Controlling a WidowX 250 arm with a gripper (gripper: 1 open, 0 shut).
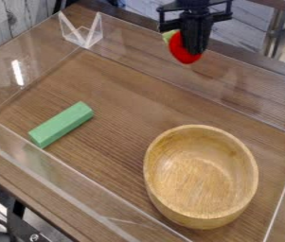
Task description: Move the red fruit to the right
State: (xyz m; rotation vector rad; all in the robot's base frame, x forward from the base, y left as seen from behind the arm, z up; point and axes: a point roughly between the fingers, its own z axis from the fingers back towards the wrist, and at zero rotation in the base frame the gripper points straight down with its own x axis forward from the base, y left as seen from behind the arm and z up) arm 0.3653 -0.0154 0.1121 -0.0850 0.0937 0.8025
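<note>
The red fruit (183,52), small and round with a bit of green at its top, hangs in the air above the back of the wooden table. My gripper (187,43) points straight down and is shut on it, its black fingers (195,33) covering part of the fruit. It is held well above the surface, near the back right of the glass-walled area.
A wooden bowl (202,176) stands at the front right. A green rectangular block (62,124) lies at the left. Clear walls (79,32) ring the table; a metal table leg (278,33) stands behind on the right.
</note>
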